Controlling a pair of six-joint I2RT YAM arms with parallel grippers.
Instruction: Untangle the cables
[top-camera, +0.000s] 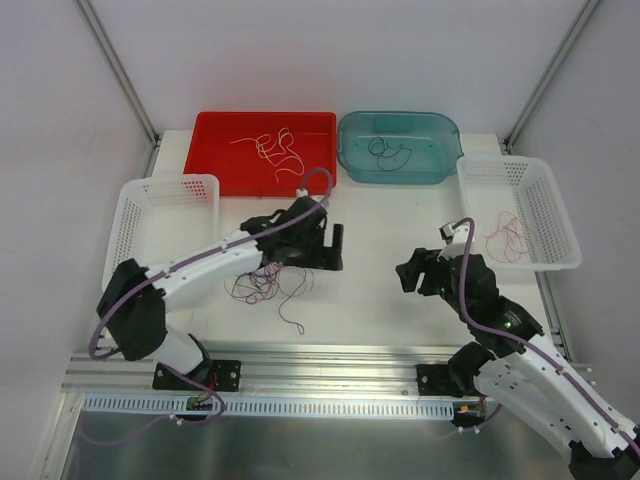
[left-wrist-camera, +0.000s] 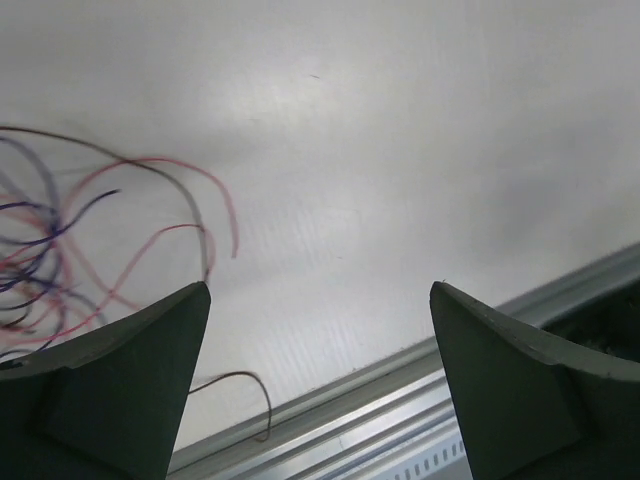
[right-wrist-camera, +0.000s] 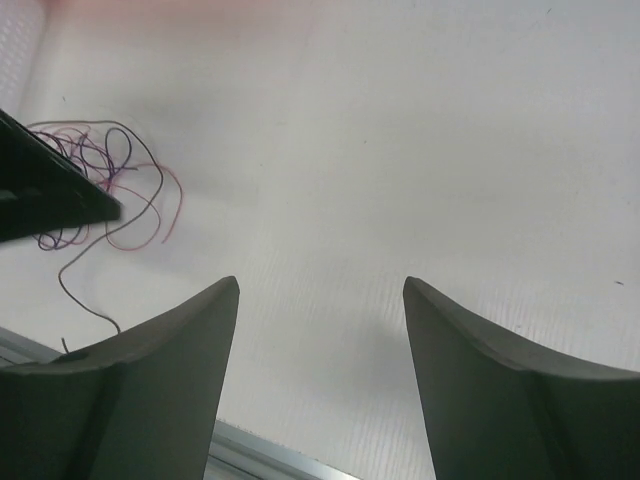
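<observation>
A tangle of thin red, purple and black cables (top-camera: 268, 284) lies on the white table under my left arm; it shows at the left of the left wrist view (left-wrist-camera: 60, 250) and the right wrist view (right-wrist-camera: 105, 185). My left gripper (top-camera: 325, 250) is open and empty, just right of the tangle (left-wrist-camera: 320, 300). My right gripper (top-camera: 410, 275) is open and empty, well right of the tangle (right-wrist-camera: 320, 290). White cables (top-camera: 275, 148) lie in the red tray (top-camera: 215, 165), black cables (top-camera: 388, 153) in the teal tub (top-camera: 445, 160), red cables (top-camera: 508, 238) in the right white basket (top-camera: 560, 250).
A white basket (top-camera: 150, 215) stands at the left of the table, partly under my left arm. An aluminium rail (top-camera: 330, 362) runs along the table's near edge. Slanted frame posts stand at the back corners.
</observation>
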